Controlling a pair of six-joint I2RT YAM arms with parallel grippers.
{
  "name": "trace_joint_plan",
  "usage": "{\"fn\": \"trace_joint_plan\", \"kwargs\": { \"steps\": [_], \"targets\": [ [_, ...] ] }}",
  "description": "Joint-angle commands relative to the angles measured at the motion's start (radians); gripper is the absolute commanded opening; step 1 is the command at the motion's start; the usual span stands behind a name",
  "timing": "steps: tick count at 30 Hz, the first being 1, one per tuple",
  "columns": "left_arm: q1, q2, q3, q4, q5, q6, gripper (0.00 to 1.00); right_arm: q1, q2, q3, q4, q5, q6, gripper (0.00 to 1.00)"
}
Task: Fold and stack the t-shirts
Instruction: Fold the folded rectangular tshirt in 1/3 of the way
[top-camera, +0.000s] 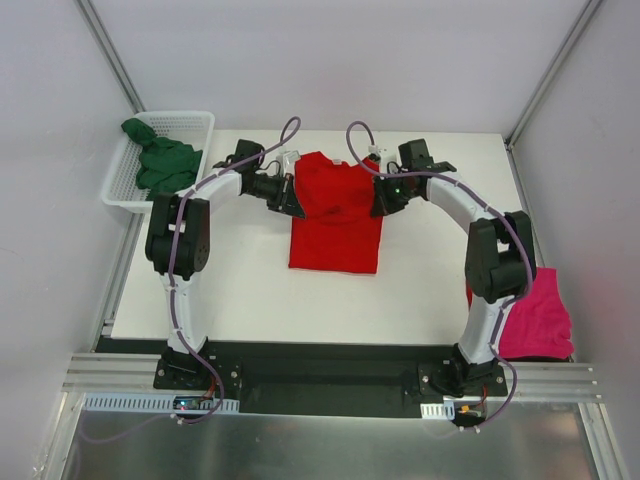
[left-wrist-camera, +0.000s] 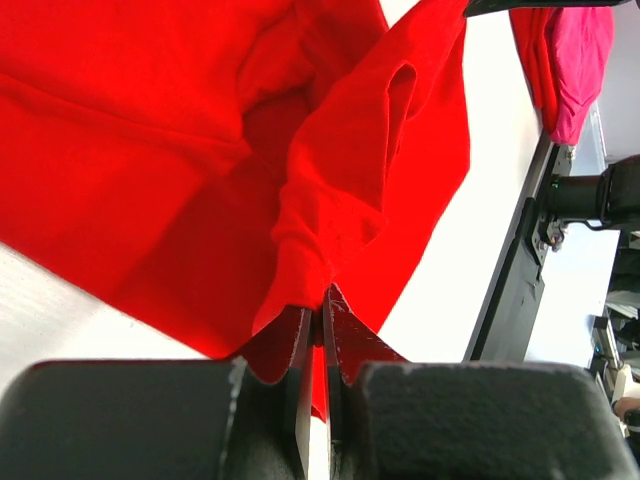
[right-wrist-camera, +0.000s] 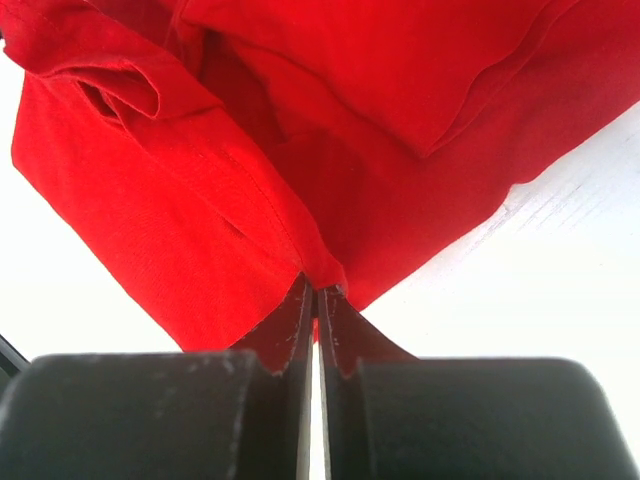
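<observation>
Left arm (top-camera: 215, 185), right arm (top-camera: 455, 200): white link shells (top-camera: 482, 330), black joint housings (top-camera: 178, 240), external purple cables (top-camera: 290, 128). Left gripper (left-wrist-camera: 318, 297), right gripper (right-wrist-camera: 315, 292): flat black fingers (left-wrist-camera: 296, 345).

You have bare table (top-camera: 250, 295) on the near side of the red t-shirt (top-camera: 335, 240) to pass through, the white basket (top-camera: 185, 114) holding the green t-shirt (top-camera: 165, 165) blocks your far left, the pink t-shirt (top-camera: 545, 315) drapes over your near right table edge.
</observation>
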Motion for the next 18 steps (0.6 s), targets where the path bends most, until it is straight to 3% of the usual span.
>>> {"fn": "trace_joint_plan", "kwargs": {
  "steps": [1, 4, 5, 7, 8, 9, 10, 11, 12, 18],
  "targets": [
    [0.009, 0.010, 0.033, 0.000, 0.011, 0.033, 0.00, 0.001, 0.005, 0.015, 0.003, 0.007, -0.023, 0.01],
    [0.009, 0.020, 0.039, 0.000, 0.008, 0.031, 0.00, 0.003, 0.013, 0.013, 0.003, 0.012, -0.027, 0.01],
    [0.009, 0.021, 0.041, 0.000, 0.007, 0.030, 0.19, 0.003, 0.016, 0.013, 0.003, 0.018, -0.030, 0.05],
    [0.009, 0.024, 0.044, 0.000, 0.007, 0.027, 0.48, 0.004, 0.019, 0.015, 0.003, 0.021, -0.038, 0.24],
    [0.009, 0.024, 0.044, 0.000, 0.004, 0.022, 0.56, 0.004, 0.019, 0.017, 0.003, 0.033, -0.038, 0.50],
    [0.009, 0.021, 0.044, 0.000, -0.007, 0.014, 0.89, 0.006, 0.019, 0.017, 0.003, 0.042, -0.040, 0.64],
    [0.009, 0.015, 0.039, -0.001, -0.015, 0.005, 0.99, 0.007, 0.015, 0.018, 0.000, 0.053, -0.043, 0.77],
    [0.009, 0.012, 0.036, 0.000, -0.016, 0.007, 0.99, 0.010, 0.011, 0.014, -0.005, 0.078, -0.047, 0.93],
    [0.009, 0.003, 0.027, -0.003, -0.012, 0.013, 0.99, 0.013, -0.002, 0.010, -0.002, 0.090, -0.050, 0.96],
    [0.006, -0.071, -0.043, -0.001, 0.042, 0.020, 0.99, 0.041, -0.065, -0.048, 0.016, 0.064, -0.029, 1.00]
  ]
}}
